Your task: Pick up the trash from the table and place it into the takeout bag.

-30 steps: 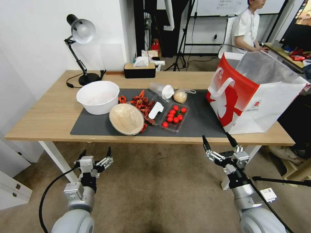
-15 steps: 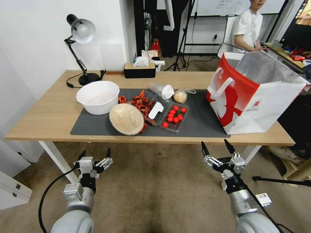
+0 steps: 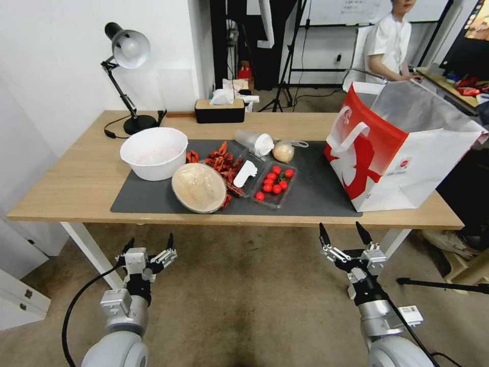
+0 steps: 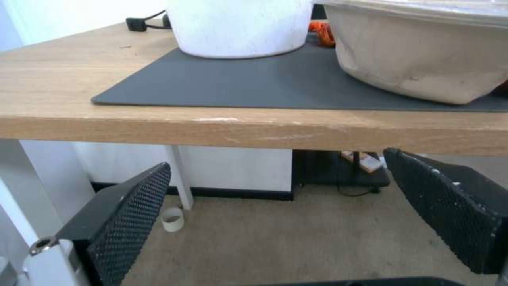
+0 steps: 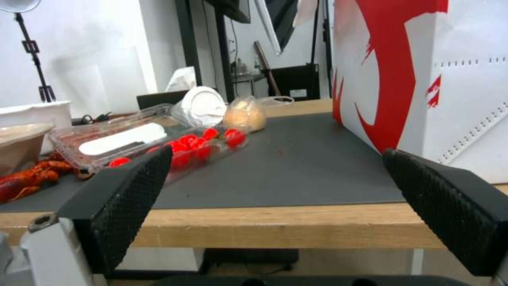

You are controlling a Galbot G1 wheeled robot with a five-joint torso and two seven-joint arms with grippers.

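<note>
Tan bowl, lidded clear cup and wrapped beige ball lie on the desk, well apart from the takeout bag standing at its right end. Judging by that, several pieces are left to bag; the left gripper and right gripper hang below the desk's front edge, jaws apart and empty.

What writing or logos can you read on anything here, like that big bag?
None can be read.
Takeout bag: a small round red logo with a line of print beside it, too small to read.
White tag on the right arm: dark printed marks, blurred.
Whiteboard behind: faint handwriting, unreadable.
</note>
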